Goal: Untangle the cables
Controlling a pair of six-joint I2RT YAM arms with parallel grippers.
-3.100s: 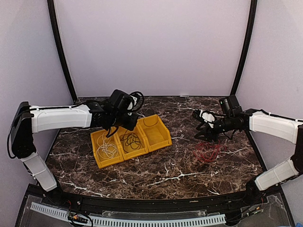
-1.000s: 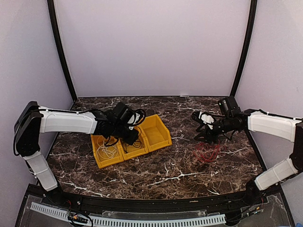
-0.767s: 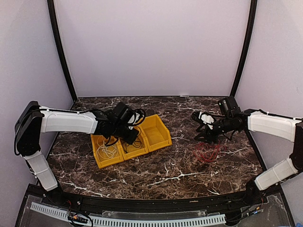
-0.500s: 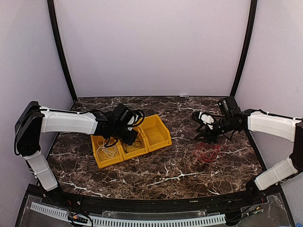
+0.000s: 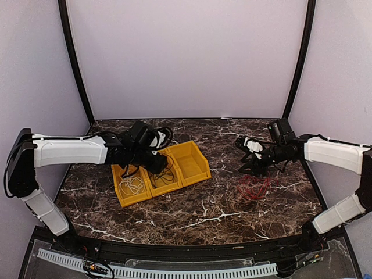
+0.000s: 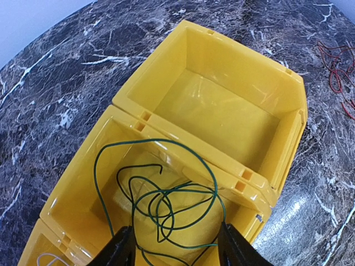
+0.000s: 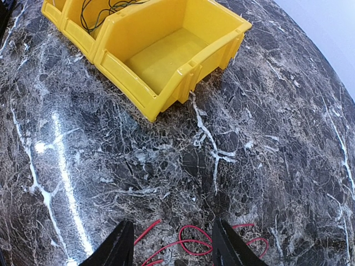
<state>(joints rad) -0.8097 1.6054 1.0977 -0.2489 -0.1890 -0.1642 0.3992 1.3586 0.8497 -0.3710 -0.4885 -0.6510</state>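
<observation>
The black cable lies as a loose coil in the middle yellow bin. My left gripper hangs open just above it, one finger on each side of the coil, gripping nothing. In the top view that gripper is over the middle bin. The white cable sits in the left bin. The red cable lies loose on the marble table. My right gripper is open right above the red cable, whose loops show between the fingers.
The third bin, on the right of the row, holds nothing. The red cable is far right of the bins. Black frame posts stand at the back corners. The table's marble top is dark with white veins.
My left gripper was higher up; it has come down and moved slightly toward the front with its jaws apart. The black cable stays in the bin. The right arm has not moved.
</observation>
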